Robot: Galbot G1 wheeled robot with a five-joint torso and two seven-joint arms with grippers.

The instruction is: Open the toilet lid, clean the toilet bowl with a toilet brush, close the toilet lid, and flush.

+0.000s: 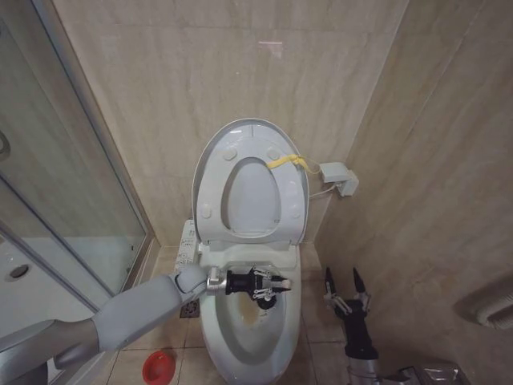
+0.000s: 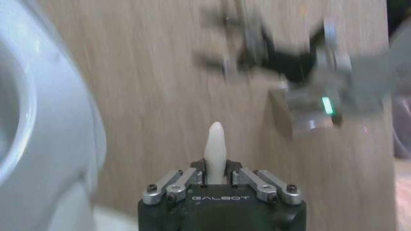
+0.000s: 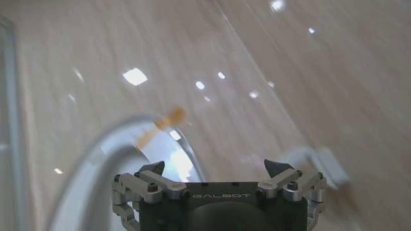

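Observation:
The toilet lid (image 1: 252, 196) stands raised against the wall with the seat ring (image 1: 210, 184) in front of it and a yellow strap (image 1: 288, 162) at its upper edge. Below lies the toilet bowl (image 1: 240, 341), with brownish stains inside. My left gripper (image 1: 280, 283) hovers over the bowl's rear half, shut on the toilet brush; its white handle tip (image 2: 216, 142) pokes out between the fingers, and the bristle head is hidden under the gripper. My right gripper (image 1: 342, 277) stands open beside the bowl's right side, pointing up. From the right wrist, its fingers (image 3: 153, 168) frame the lid's edge and strap (image 3: 163, 122).
A glass shower door (image 1: 72, 200) closes off the left. A red cup holder (image 1: 158, 367) and a floor drain (image 1: 188, 309) sit on the tiles left of the bowl. A white box (image 1: 341, 178) hangs on the wall at the right, near the corner.

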